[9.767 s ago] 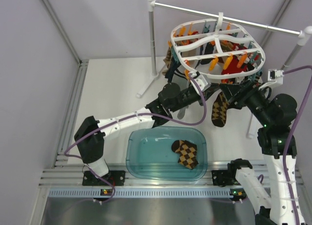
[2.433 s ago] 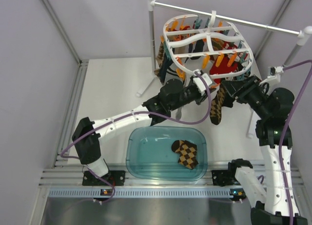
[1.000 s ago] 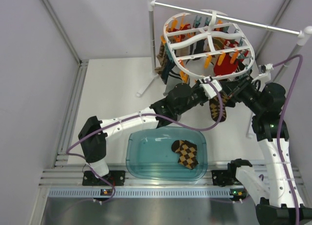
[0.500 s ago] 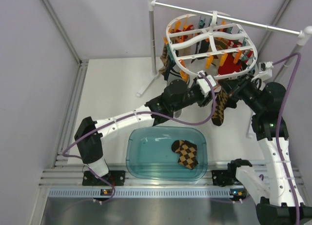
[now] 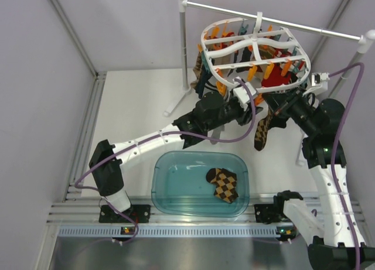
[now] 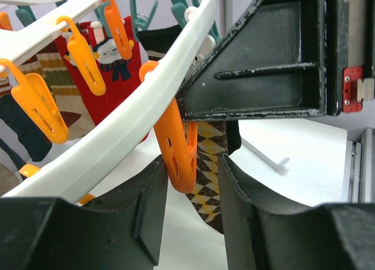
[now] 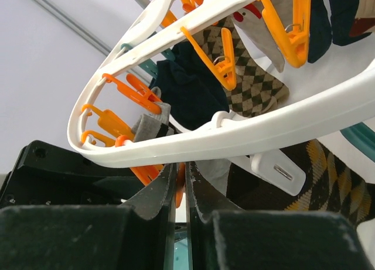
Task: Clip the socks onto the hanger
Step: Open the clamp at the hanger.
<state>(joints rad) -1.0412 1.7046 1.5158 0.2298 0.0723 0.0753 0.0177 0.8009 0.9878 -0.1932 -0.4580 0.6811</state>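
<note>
The white hanger (image 5: 259, 44) hangs from the rod with orange and teal clips under it. My left gripper (image 5: 244, 102) is open below its near rim (image 6: 117, 135). In the left wrist view the gripper (image 6: 191, 164) straddles an orange clip (image 6: 179, 147), with a gap on the right side. One brown-and-yellow checked sock (image 5: 262, 133) hangs just behind that clip (image 6: 210, 164), under my right gripper (image 5: 272, 106). The right gripper (image 7: 179, 167) is shut and appears to pinch an orange clip, with the sock just beyond it to the right (image 7: 328, 176). The other checked sock (image 5: 222, 184) lies in the tub.
A clear teal tub (image 5: 158, 185) sits at the near edge between the arm bases. A white rack rod (image 5: 328, 32) on poles (image 5: 184, 47) carries the hanger. Red (image 6: 117, 77), dark, grey (image 7: 214, 170) and argyle socks hang from other clips.
The left gripper has drawn a little left and back from the sock. The hanger has swayed slightly. The checked sock now hangs more aslant under the right gripper.
</note>
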